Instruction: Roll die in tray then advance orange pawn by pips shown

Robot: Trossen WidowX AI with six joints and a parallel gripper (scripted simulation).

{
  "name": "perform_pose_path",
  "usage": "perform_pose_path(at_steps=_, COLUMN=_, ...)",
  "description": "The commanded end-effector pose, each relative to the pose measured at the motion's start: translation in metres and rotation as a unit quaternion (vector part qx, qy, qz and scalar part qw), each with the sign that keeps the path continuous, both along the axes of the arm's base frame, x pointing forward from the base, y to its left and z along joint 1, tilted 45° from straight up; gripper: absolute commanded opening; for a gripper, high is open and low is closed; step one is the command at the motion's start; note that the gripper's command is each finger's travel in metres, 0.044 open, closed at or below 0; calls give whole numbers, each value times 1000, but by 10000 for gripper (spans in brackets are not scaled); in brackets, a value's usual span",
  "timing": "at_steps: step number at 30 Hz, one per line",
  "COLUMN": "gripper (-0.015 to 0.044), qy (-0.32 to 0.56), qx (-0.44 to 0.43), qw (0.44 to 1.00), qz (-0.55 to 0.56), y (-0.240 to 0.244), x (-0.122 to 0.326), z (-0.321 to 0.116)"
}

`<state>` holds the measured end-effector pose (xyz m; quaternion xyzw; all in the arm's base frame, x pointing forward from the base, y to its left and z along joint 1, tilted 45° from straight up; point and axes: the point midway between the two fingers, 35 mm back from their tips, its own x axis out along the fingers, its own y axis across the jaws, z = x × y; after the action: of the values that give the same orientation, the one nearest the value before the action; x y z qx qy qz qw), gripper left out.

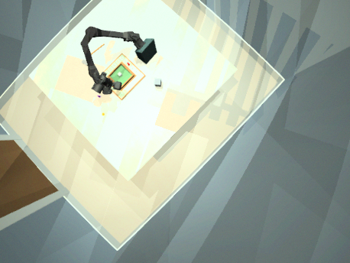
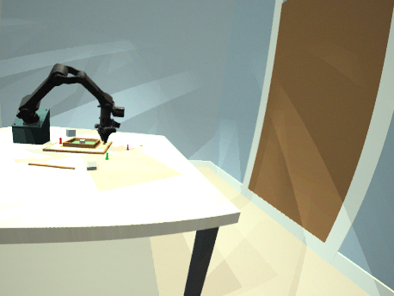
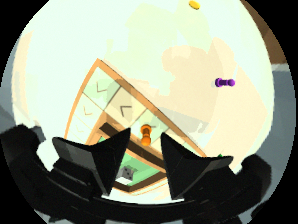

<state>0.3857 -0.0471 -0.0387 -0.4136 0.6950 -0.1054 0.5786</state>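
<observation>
The orange pawn (image 3: 145, 134) stands on an arrow square of the board (image 3: 101, 87) (image 1: 139, 76) (image 2: 53, 149), beside the tray (image 1: 128, 69) (image 2: 79, 146). My gripper (image 3: 146, 132) (image 2: 105, 141) is part open and points down low over that side of the board. In the wrist view the pawn shows in the gap between the fingertips, with space on both sides; the fingers do not grip it. The die (image 3: 128, 172) (image 1: 119, 74) (image 2: 83, 141) lies in the green-floored tray. Its pips are too small to count surely. In the top view the arm hides the pawn.
A purple pawn (image 3: 225, 82) (image 2: 127, 147), a green pawn (image 2: 107, 156) and a yellow disc (image 3: 194, 5) (image 1: 103, 114) lie off the board. A red pawn (image 1: 128, 63) (image 2: 60, 140) is near the arm's base. Grey blocks (image 1: 157, 82) (image 2: 91, 165) and a thin stick (image 2: 52, 166) are around the board.
</observation>
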Motion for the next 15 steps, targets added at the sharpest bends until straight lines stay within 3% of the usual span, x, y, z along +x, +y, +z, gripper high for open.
perform_pose_path(at_steps=1, gripper=174, qy=3, qx=-2, qw=1000, qz=3, y=-3, x=-1, z=-3)
perform_pose_path(at_steps=6, gripper=43, qy=3, qx=-2, qw=1000, qz=3, y=-3, x=-1, z=-3)
perform_pose_path(at_steps=15, gripper=0, qy=3, qx=-2, qw=1000, qz=3, y=-3, x=-1, z=-3)
